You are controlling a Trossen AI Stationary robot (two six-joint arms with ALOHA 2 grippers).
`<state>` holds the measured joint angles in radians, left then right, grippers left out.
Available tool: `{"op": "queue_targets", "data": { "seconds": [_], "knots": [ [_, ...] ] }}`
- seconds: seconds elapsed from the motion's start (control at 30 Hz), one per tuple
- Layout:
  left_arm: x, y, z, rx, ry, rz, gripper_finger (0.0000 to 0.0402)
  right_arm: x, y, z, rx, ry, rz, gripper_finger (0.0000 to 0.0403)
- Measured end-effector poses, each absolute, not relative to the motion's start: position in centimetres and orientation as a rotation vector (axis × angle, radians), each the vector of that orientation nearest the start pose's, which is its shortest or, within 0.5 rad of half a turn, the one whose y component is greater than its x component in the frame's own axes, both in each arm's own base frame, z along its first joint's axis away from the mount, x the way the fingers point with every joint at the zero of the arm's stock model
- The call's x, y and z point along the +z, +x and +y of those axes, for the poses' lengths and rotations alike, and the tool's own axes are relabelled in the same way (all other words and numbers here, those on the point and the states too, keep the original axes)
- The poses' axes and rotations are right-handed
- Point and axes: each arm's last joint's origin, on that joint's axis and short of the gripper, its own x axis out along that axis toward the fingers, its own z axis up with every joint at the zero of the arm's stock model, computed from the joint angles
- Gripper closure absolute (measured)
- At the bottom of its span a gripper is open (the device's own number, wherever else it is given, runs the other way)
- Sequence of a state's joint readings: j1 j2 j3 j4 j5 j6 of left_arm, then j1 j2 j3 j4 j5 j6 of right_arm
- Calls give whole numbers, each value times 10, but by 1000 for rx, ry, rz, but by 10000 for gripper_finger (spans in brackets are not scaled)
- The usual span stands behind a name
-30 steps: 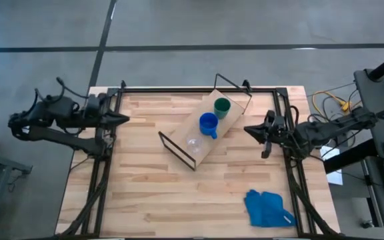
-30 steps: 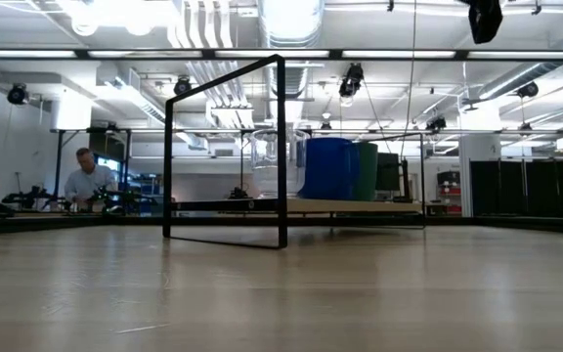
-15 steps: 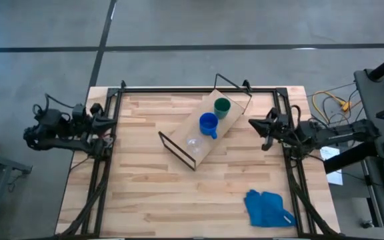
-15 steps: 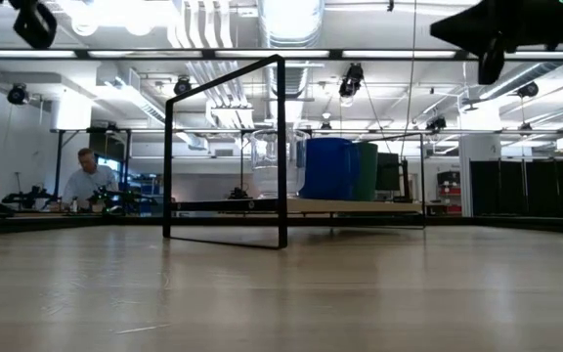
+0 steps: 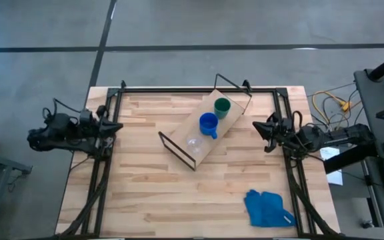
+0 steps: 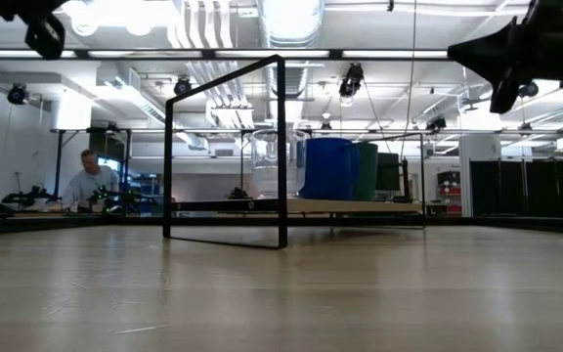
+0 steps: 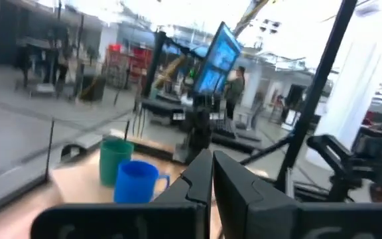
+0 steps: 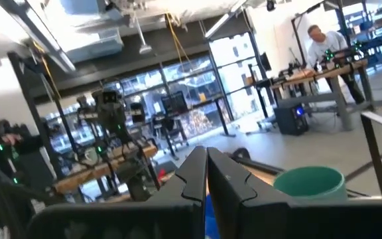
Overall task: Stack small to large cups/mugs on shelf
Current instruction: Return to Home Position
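The light-wood shelf with black wire end frames lies slantwise mid-table. On its board stand, in a row, the tiny clear glass cup, the bright blue mug and the dark green cup; they also show in the low view. My left gripper is shut and empty at the table's left edge. My right gripper is shut and empty at the right edge. The left wrist view shows the blue mug and green cup; the right wrist view shows the green cup.
A crumpled blue cloth lies at the table's near right corner. Black frame rails run along the table's left and right edges. People show in the room beyond the table.
Both arms have drawn back from the shelf toward their own table edges, the left toward the left edge and the right toward the right edge. The cups and shelf have stayed where they were.
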<state>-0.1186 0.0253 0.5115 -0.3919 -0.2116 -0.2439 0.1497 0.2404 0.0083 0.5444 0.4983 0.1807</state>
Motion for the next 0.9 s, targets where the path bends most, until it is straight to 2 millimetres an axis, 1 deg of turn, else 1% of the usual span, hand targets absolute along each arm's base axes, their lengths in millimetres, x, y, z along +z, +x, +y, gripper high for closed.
{"op": "queue_targets", "data": {
  "seconds": [0.1, 0.17, 0.2, 0.27, 0.4, 0.5, 0.6, 0.77, 0.9],
  "knots": [
    [279, 47, 0, 79, -218, -88, 402, 195, 106, 2, -321, 266, -305, 394],
    [279, 50, 0, 72, -218, -125, 402, 195, 106, 2, -322, 266, -301, 394],
    [276, 53, 0, 71, -220, -134, 402, 194, 106, 2, -322, 264, -295, 394],
    [264, 61, -2, 62, -220, -142, 402, 193, 106, 2, -324, 260, -285, 394],
    [254, 73, -4, 6, -230, -278, 402, 191, 107, 2, -326, 252, -265, 394],
    [235, 82, -6, -35, -233, -292, 402, 190, 107, 2, -327, 250, -256, 394],
    [222, 86, -7, -48, -239, -339, 402, 191, 107, 2, -326, 253, -258, 394],
    [200, 92, -9, -84, -254, -351, 402, 191, 107, 2, -326, 256, -258, 394],
    [197, 93, -10, -106, -278, -311, 402, 191, 107, 2, -326, 256, -259, 394]
  ]
}}
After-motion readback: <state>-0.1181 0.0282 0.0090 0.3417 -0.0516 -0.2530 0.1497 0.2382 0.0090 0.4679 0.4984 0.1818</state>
